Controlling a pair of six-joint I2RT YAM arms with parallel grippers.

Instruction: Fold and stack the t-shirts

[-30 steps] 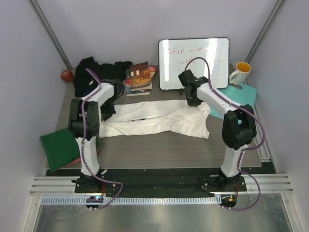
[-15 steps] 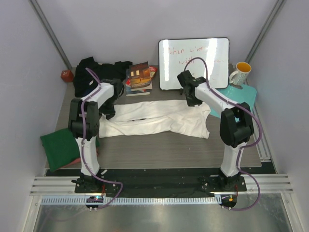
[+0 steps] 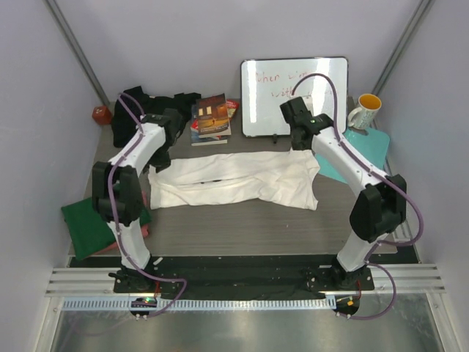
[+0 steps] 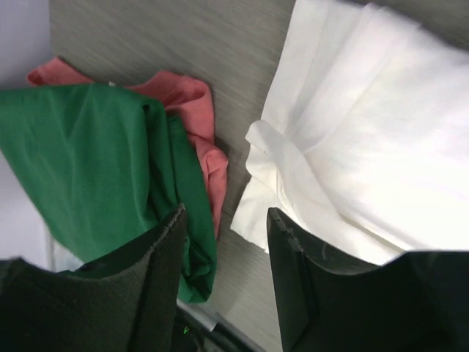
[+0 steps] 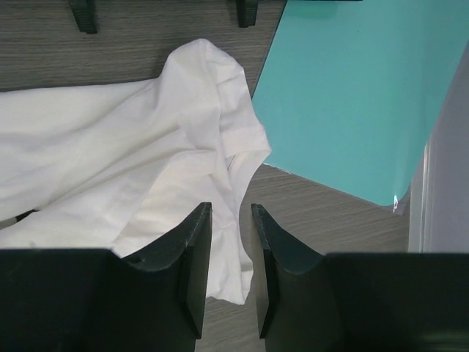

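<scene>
Mug (image 3: 364,110) stands by the whiteboard (image 3: 260,110) — inside visible; white t-shirt (image 3: 234,176) lies spread.

The left gripper (image 4: 226,220) is hanging open and empty above the grey table (image 4: 168,37). To its right the white t-shirt (image 4: 352,147) is lying folded. To its left the green t-shirt (image 4: 80,161) is lying over the salmon pink t-shirt (image 4: 187,103).
</scene>
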